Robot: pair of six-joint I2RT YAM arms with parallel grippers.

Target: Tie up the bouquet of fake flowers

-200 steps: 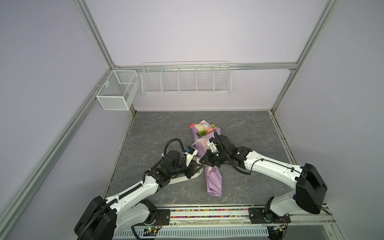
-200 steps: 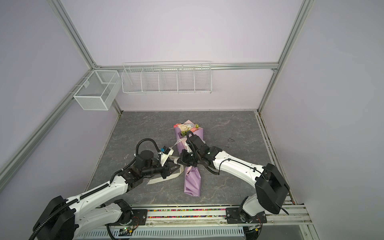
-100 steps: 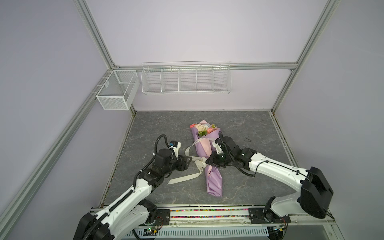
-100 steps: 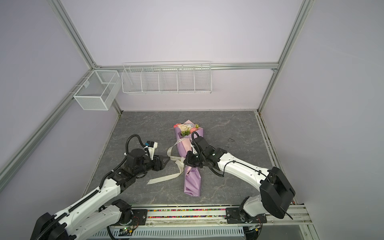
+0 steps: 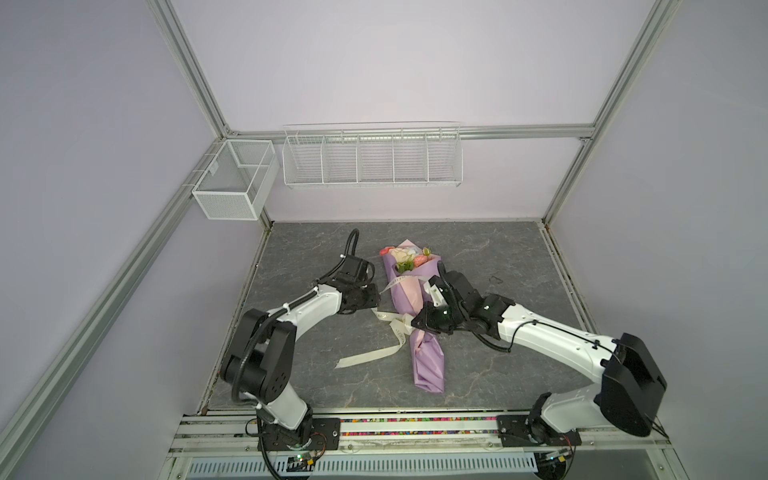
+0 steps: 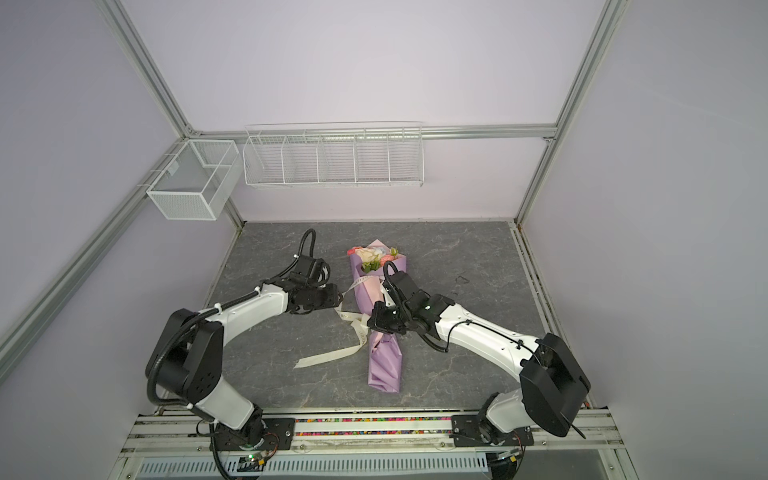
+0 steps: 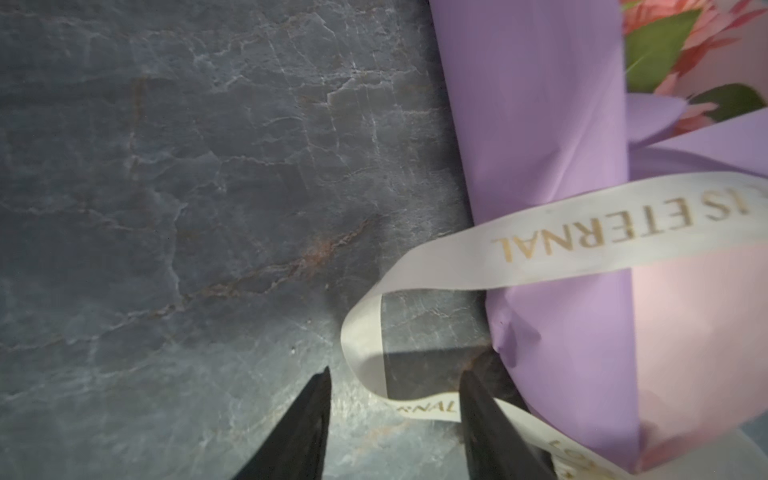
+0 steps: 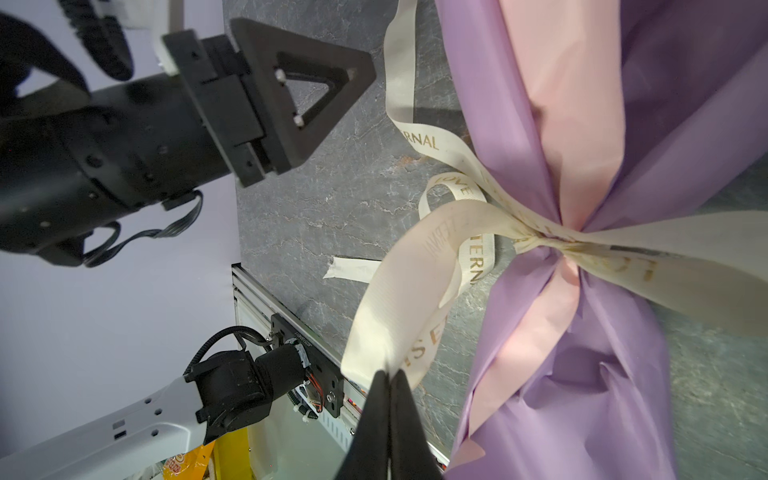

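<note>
Cream ribbed ribbon (image 8: 399, 291) sits pinched in the right gripper (image 8: 390, 374); left gripper (image 7: 395, 370) gapes apart.

I'm standing in a robotics lab cell: a booth boxed in by aluminium frame posts (image 5: 200, 83) and plain lilac wall panels (image 5: 374, 62), with a grey stone-look mat (image 5: 498, 257) as its work surface. Two white-and-black robot arms, the left arm (image 5: 307, 309) and the right arm (image 5: 548, 336), are mounted on a metal rail (image 5: 415, 428) along the near edge, with coloured wiring in the rail and a slotted cable duct (image 5: 415, 470) just below it. A divided white wire rack (image 5: 372, 160) and a white mesh basket (image 5: 232, 183) hang from the frame at the back, like test-rig fittings.
</note>
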